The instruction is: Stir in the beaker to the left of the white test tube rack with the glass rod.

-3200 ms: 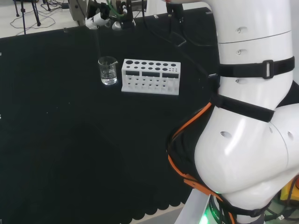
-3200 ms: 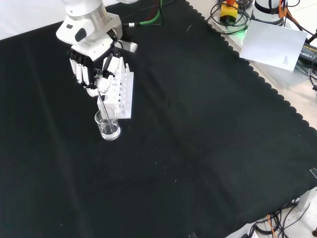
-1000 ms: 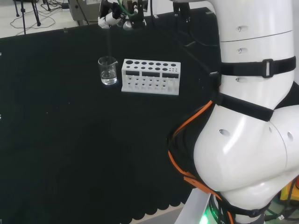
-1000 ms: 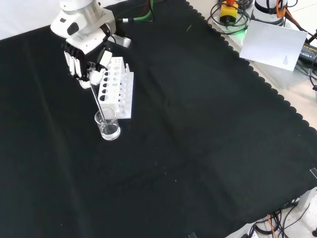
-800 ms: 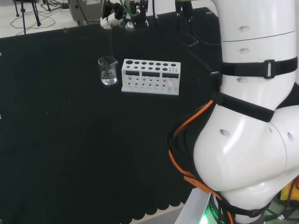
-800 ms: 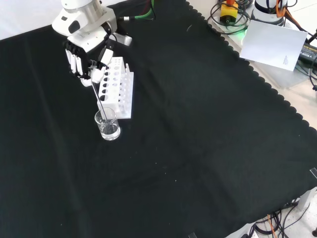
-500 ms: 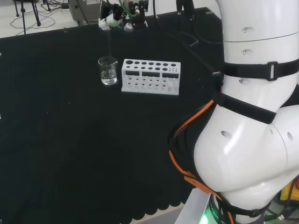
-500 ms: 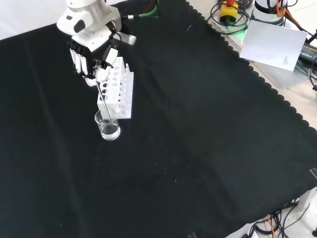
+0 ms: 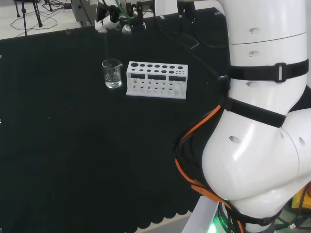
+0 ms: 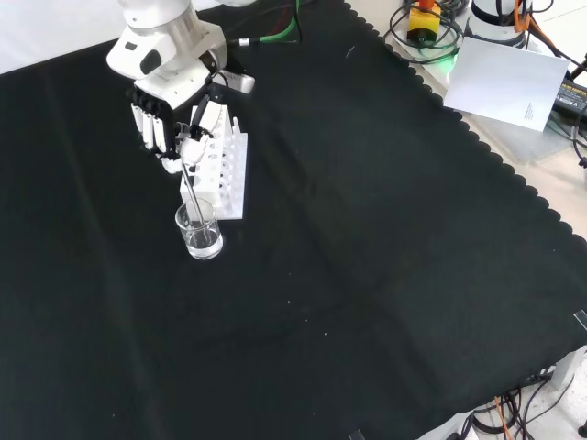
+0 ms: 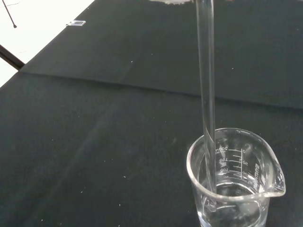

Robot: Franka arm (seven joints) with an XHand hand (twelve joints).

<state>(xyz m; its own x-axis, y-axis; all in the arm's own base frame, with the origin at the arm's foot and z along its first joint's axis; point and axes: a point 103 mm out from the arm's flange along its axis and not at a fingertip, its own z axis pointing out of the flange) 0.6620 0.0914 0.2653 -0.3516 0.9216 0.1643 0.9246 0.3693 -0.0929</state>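
A small clear glass beaker (image 9: pixel 112 74) (image 10: pixel 199 230) (image 11: pixel 234 179) with a little clear liquid stands on the black cloth beside the white test tube rack (image 9: pixel 157 79) (image 10: pixel 218 168). The hand (image 10: pixel 171 128) (image 9: pixel 112 19) hangs above the beaker, its fingers curled round the top of a glass rod (image 10: pixel 188 194) (image 11: pixel 206 94) (image 9: pixel 106 46). The rod runs steeply down from the hand, and its lower end sits in the liquid near the beaker's inner wall.
The arm's big white links (image 9: pixel 257 121) stand at the head view's right. In the front view, a white sheet of paper (image 10: pixel 509 78) and cables lie past the cloth's scalloped right edge. Bare black cloth (image 10: pixel 367 275) spreads around the beaker and rack.
The hand has been swinging the rod's top round over the beaker; since half a second ago it shifted slightly left in the head view. Beaker and rack have stayed put.
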